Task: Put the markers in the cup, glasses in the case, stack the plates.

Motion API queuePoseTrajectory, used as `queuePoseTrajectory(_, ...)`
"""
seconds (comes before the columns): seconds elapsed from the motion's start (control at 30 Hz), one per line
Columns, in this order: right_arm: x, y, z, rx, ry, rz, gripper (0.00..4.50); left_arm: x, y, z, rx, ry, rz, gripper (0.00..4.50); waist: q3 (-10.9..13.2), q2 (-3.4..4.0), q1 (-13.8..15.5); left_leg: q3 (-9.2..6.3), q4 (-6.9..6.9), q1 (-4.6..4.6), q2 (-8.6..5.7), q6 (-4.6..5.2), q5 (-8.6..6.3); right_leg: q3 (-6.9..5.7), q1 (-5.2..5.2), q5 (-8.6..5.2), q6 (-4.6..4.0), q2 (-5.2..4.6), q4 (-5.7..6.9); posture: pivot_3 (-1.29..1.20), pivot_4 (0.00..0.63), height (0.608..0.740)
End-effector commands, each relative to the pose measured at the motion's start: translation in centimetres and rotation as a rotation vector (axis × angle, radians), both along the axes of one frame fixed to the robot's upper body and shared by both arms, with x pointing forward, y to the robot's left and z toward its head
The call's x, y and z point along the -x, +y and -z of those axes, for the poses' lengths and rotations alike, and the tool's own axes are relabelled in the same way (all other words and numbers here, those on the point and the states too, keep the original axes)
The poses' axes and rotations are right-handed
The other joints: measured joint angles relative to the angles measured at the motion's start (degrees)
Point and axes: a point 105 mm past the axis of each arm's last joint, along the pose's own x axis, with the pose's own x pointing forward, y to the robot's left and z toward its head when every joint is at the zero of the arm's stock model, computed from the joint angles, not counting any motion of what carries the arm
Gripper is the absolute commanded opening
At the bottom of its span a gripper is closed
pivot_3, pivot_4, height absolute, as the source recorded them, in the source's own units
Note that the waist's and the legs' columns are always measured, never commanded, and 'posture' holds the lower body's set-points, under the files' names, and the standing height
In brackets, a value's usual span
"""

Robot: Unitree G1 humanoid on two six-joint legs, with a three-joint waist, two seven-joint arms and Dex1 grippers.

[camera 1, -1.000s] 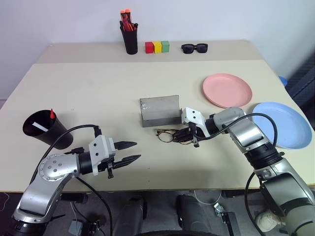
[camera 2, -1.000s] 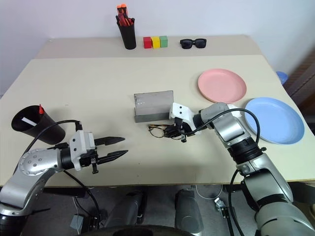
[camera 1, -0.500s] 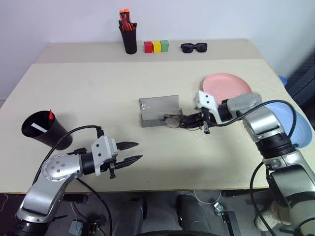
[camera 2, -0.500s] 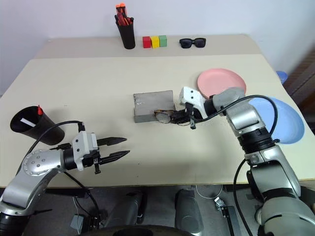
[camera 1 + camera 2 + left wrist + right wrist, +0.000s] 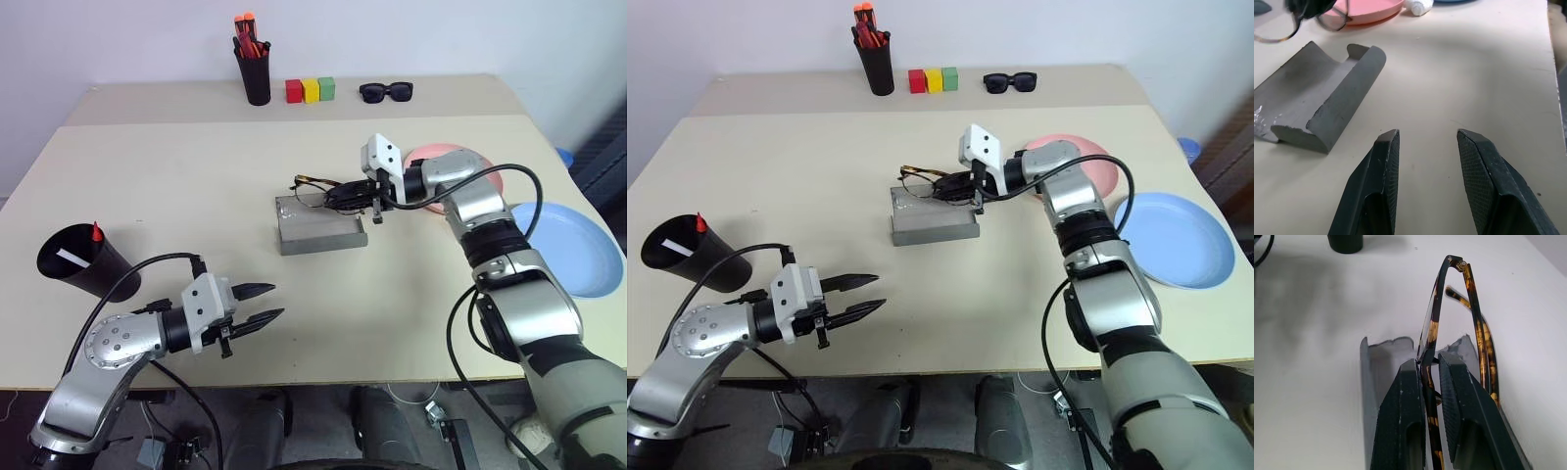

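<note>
No writing or brand can be read on anything here. At my far left stands the cup (image 5: 78, 261), wide, black and matte, with two markers (image 5: 80, 247) in it: a red tip and a white barrel show above the rim. My left gripper (image 5: 257, 305) hovers over bare table (image 5: 196, 186) near the front edge, its jaws apart with nothing between them. At the back stands one taller black pen holder (image 5: 258, 78) with orange-tipped pens, then three small blocks (image 5: 312, 91), red, yellow and green, then one pair of chunky black sunglasses (image 5: 386, 93). In the middle lies the one grey case (image 5: 318, 223), open. Just above its far side my right gripper (image 5: 1431, 374) has its jaws clamped on the glasses (image 5: 315, 187), thin, dark tortoise-streaked wire rims, held clear of the table. To the right lie two plates, apart: the pink plate (image 5: 482, 178) partly behind my right arm, the blue plate (image 5: 578, 245) nearer the edge.
</note>
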Motion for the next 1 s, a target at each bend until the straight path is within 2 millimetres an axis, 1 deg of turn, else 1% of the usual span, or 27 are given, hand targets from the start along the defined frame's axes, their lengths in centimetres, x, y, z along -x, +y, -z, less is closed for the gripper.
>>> queuePoseTrajectory(0.03,-0.2,0.7,-0.6,0.011,-0.044,-0.03,0.01,0.6,-0.1,-0.8,-0.002,-0.033,-0.013,1.87,0.0,0.01,-0.02,0.0,0.0,0.0,-0.01,0.0,0.0,0.0,0.0,0.0,0.0,0.0,0.01,0.0,0.15,0.74)
queuePoseTrajectory(0.1,-0.2,0.9,-0.3,0.016,-0.039,-0.042,0.01,0.8,0.0,-0.8,-0.003,-0.032,-0.021,1.87,0.01,0.02,0.0,0.0,0.01,0.0,-0.01,0.0,0.0,0.0,0.0,0.01,-0.01,0.01,0.01,0.0,0.15,0.74)
queuePoseTrajectory(0.2,0.2,1.2,0.9,0.058,-0.013,-0.072,0.01,1.1,0.2,-0.8,-0.007,-0.032,-0.042,1.87,0.02,0.03,-0.05,-0.01,0.02,0.0,0.0,-0.01,0.01,0.0,0.0,0.01,-0.02,0.04,0.04,0.0,0.15,0.74)
queuePoseTrajectory(0.3,0.2,1.4,1.5,0.076,-0.004,-0.072,0.01,1.2,0.3,-0.8,-0.009,-0.033,-0.052,1.87,0.02,0.03,-0.07,-0.02,0.03,0.01,0.0,-0.03,0.02,0.0,0.0,0.02,-0.03,0.06,0.07,0.0,0.15,0.74)
queuePoseTrajectory(0.6,0.2,0.9,3.2,0.147,0.035,-0.062,0.01,1.3,0.3,-0.9,-0.008,-0.036,-0.064,1.87,0.02,0.05,-0.36,-0.02,0.04,0.02,0.0,-0.06,0.04,0.01,-0.01,0.03,-0.05,0.08,0.12,0.0,0.15,0.74)
queuePoseTrajectory(0.67,0.2,0.5,3.8,0.166,0.058,-0.049,0.93,1.3,0.3,-0.9,-0.008,-0.037,-0.067,1.87,0.02,0.05,-0.74,-0.03,0.04,0.02,0.01,-0.06,0.04,0.01,-0.01,0.03,-0.05,0.08,0.12,0.0,0.15,0.74)
queuePoseTrajectory(0.7,0.1,0.4,3.9,0.17,0.064,-0.044,1.31,1.2,0.3,-0.9,-0.008,-0.038,-0.067,1.87,0.02,0.05,-0.89,-0.03,0.04,0.02,0.0,-0.06,0.04,0.01,-0.01,0.03,-0.05,0.08,0.12,0.0,0.15,0.74)
queuePoseTrajectory(0.73,0.1,0.4,4.0,0.169,0.065,-0.034,1.87,1.2,0.3,-0.9,-0.007,-0.038,-0.068,1.87,0.02,0.04,-1.05,-0.03,0.04,0.02,0.0,-0.06,0.04,0.01,0.0,0.03,-0.05,0.08,0.12,0.0,0.15,0.74)
queuePoseTrajectory(0.77,0.0,0.3,4.1,0.167,0.074,-0.025,2.3,1.2,0.3,-1.0,-0.006,-0.039,-0.069,1.87,0.02,0.05,-1.2,-0.04,0.05,0.03,0.0,-0.06,0.04,0.01,0.01,0.03,-0.05,0.08,0.12,0.0,0.15,0.74)
queuePoseTrajectory(0.83,-0.2,0.1,4.3,0.164,0.074,-0.005,3.4,1.2,0.3,-1.1,-0.004,-0.042,-0.071,1.87,0.02,0.05,-1.34,-0.03,0.06,0.03,0.0,-0.06,0.04,0.01,0.01,0.03,-0.05,0.08,0.13,0.0,0.15,0.74)
queuePoseTrajectory(0.9,-0.2,0.0,4.4,0.16,0.073,0.002,4.3,1.1,0.4,-1.1,-0.002,-0.043,-0.075,1.87,0.02,0.05,-1.52,-0.03,0.06,0.04,0.01,-0.07,0.04,0.03,-0.01,0.04,-0.06,0.09,0.15,0.0,0.15,0.74)
queuePoseTrajectory(0.93,-0.5,0.1,4.2,0.141,0.052,0.022,4.43,1.0,0.4,-1.1,0.004,-0.043,-0.08,1.87,0.02,0.05,-1.52,-0.03,0.05,0.05,0.02,-0.07,0.04,0.03,-0.01,0.04,-0.06,0.11,0.16,0.0,0.15,0.74)
queuePoseTrajectory(1.0,-0.8,0.0,3.7,0.112,0.055,0.047,4.43,0.7,0.5,-1.5,0.029,-0.045,-0.099,1.87,0.03,0.07,-1.47,-0.03,0.05,0.05,0.02,-0.07,0.04,0.04,-0.03,0.04,-0.06,0.12,0.19,0.0,0.15,0.74)
